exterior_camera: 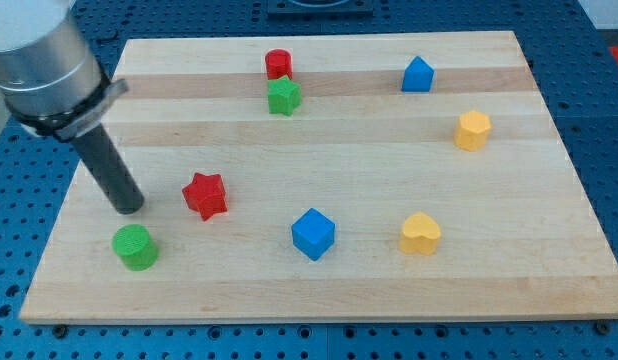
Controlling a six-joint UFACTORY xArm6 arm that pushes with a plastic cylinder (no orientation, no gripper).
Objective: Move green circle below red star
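The green circle (135,247) is a short green cylinder near the board's lower left corner. The red star (205,194) lies up and to the right of it, about a block's width away. My tip (129,208) rests on the board just above the green circle and to the left of the red star, touching neither as far as I can tell. The dark rod slants up to the grey arm at the view's top left.
On the wooden board (389,290) also lie a red cylinder (278,64), a green star (283,96), a blue triangle block (417,75), a yellow hexagon (472,130), a blue cube (313,233) and a yellow heart (420,233).
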